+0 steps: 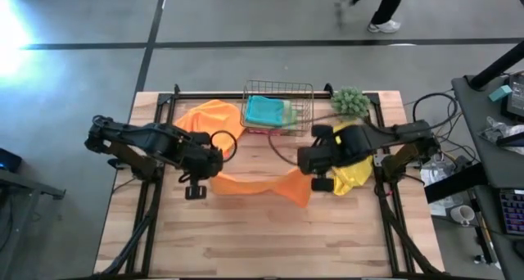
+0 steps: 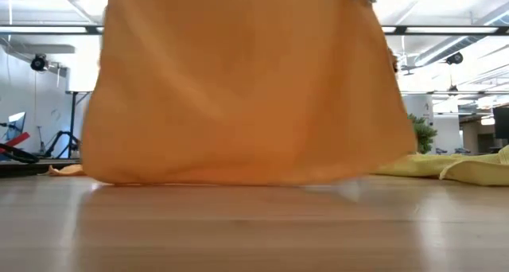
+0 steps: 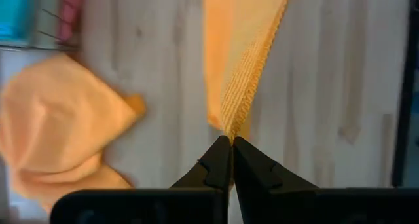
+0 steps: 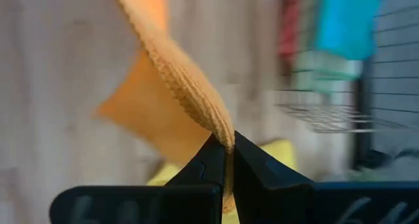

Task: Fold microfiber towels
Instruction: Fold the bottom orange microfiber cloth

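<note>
A towel (image 1: pixel 258 184) hangs stretched between the left gripper (image 1: pixel 196 187) and the right gripper (image 1: pixel 318 180). Behind it stands the wire basket (image 1: pixel 304 96), towels inside. Another towel (image 1: pixel 209 116) lies left of the basket.

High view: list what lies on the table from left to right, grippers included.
Left gripper, shut on the held orange towel → teal towel in the wire basket → right gripper, pinching that same towel's other end → green plant, with the yellow towel nearer the front.

Your two arms are dark and jointed, trailing looped black cables; each gripper's fingers (image 3: pixel 219 165) are black, tapering wedges.
</note>
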